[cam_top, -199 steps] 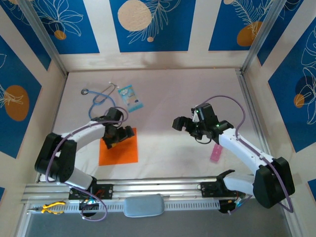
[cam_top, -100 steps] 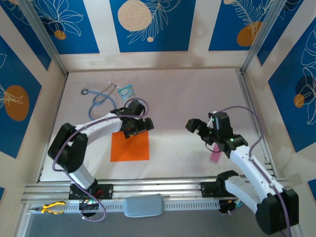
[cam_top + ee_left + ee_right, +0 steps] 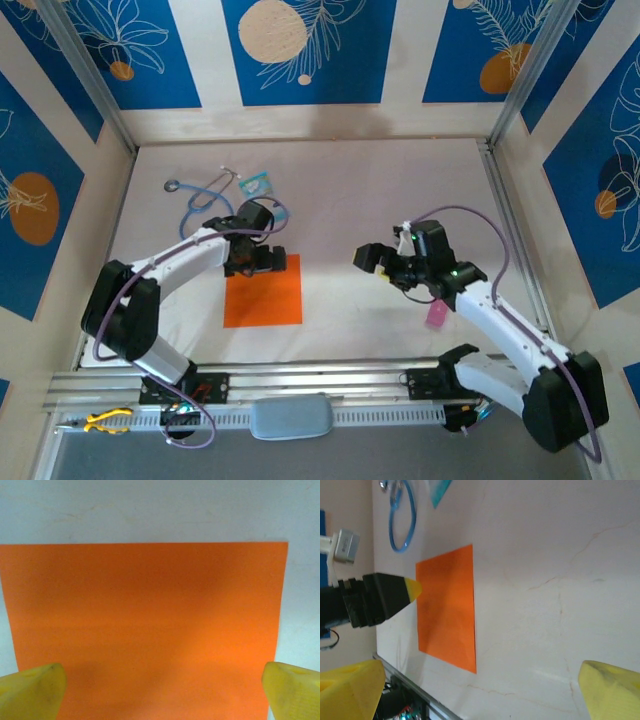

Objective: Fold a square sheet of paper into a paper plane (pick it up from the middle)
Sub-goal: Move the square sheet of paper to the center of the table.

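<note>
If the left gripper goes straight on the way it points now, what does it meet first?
Most likely the square sheet of paper, flat ahead of the open left gripper; depth is unclear.

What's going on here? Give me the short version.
Two robot arms are about to fold paper. The flat square sheet of bright orange paper lies unfolded on the white table. The left arm hangs over the sheet's far edge, jaws wide open, empty. The right arm is off to the sheet's right, jaws also open, empty.
</note>
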